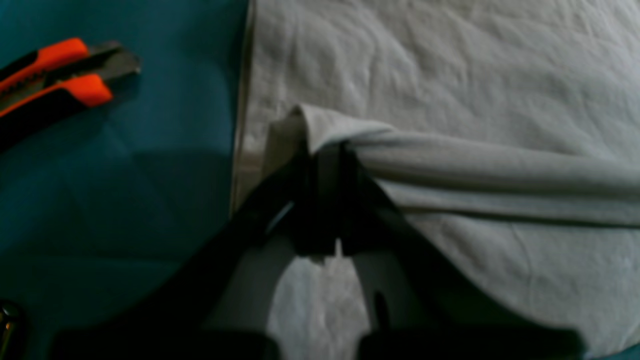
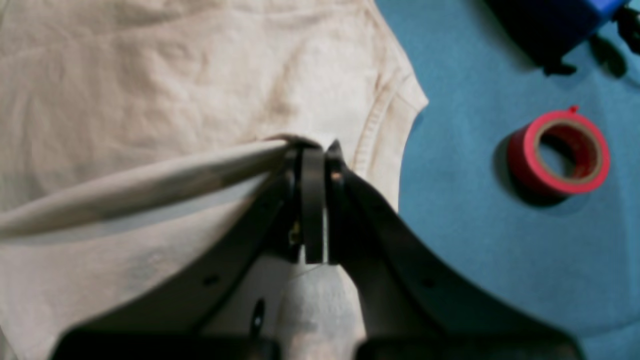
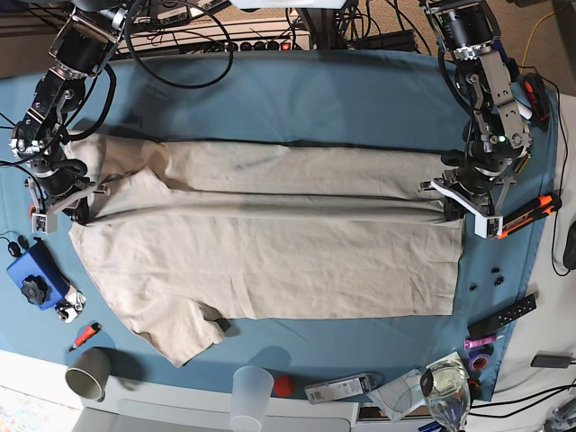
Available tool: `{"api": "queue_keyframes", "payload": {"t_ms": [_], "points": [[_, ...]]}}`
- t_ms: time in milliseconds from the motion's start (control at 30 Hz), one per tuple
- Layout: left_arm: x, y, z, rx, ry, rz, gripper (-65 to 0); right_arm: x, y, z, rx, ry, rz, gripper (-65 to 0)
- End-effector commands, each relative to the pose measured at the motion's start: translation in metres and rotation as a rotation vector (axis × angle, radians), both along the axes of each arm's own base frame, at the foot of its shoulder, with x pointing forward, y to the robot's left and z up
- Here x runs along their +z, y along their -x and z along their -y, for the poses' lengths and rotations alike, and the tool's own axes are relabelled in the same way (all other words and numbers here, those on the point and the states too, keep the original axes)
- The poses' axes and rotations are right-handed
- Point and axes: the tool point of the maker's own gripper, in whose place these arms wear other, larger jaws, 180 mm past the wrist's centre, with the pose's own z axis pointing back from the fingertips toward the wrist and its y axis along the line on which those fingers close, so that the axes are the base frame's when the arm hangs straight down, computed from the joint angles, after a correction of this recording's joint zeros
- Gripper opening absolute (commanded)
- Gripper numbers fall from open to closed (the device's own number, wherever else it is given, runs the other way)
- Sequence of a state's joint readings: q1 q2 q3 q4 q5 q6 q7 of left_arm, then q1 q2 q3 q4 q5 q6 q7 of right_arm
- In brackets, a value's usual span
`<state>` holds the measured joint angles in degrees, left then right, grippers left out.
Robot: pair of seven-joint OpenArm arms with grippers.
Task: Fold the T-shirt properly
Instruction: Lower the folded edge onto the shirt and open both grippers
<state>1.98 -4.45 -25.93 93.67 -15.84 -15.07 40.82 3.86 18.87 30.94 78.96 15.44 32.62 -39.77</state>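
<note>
We see the T-shirt (image 3: 270,243) spread flat across the middle of the blue table cloth (image 3: 306,99), its length running from one arm to the other. The beige fabric is wrinkled, with one short sleeve pointing toward the near edge and a lengthwise line through the middle lifted into a taut ridge stretched between the two grippers.

At the hem end, the left gripper (image 1: 327,150) is clamped on a pinched-up fold of the shirt, jaws pressed together with the cloth bunched at the tips; from there the raised fold runs away as a tight roll above the flat layer. At the sleeve and shoulder end, the right gripper (image 2: 314,150) is likewise closed on the shirt, nipping the fabric just beside the stitched sleeve seam, and the same stretched ridge leads off from its tips.

Outward from the shirt, an orange and black utility knife (image 1: 55,82) lies on the cloth just beyond the hem near the left gripper. A roll of red tape (image 2: 559,152) sits on the cloth near the right gripper, apart from the sleeve. A blue box (image 3: 32,275) rests close to that side's table edge. Along the near edge stand a paper cup (image 3: 88,373) and a clear plastic cup (image 3: 252,392)
</note>
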Motion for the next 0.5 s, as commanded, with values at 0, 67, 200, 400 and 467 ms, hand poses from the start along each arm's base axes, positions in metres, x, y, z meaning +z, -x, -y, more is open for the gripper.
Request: {"api": "queue_keyframes", "payload": {"t_ms": [0, 67, 200, 400, 467], "points": [[0.017, -0.012, -0.004, 0.004, -0.013, 0.063, -65.0, 0.022, -0.012, 0.008, 0.002, 0.037, 0.067, -65.0], [0.018, -0.013, -0.004, 0.004, -0.013, 0.066, -65.0, 0.022, -0.014, 0.003, 0.021, 0.047, 0.067, -65.0], [0.019, -0.013, -0.004, 0.004, -0.014, 0.072, -65.0, 0.020, -0.021, -0.002, 0.044, 0.095, 0.046, -65.0], [0.025, -0.015, 0.000, -0.093, -0.047, 0.095, -61.5, 0.031, -0.034, 0.000, 0.022, 0.101, 0.049, -65.0], [0.028, -0.016, -0.001, -0.117, -0.063, 0.102, -52.3, 0.032, -0.034, 0.000, 0.031, 0.105, 0.047, -65.0]]}}
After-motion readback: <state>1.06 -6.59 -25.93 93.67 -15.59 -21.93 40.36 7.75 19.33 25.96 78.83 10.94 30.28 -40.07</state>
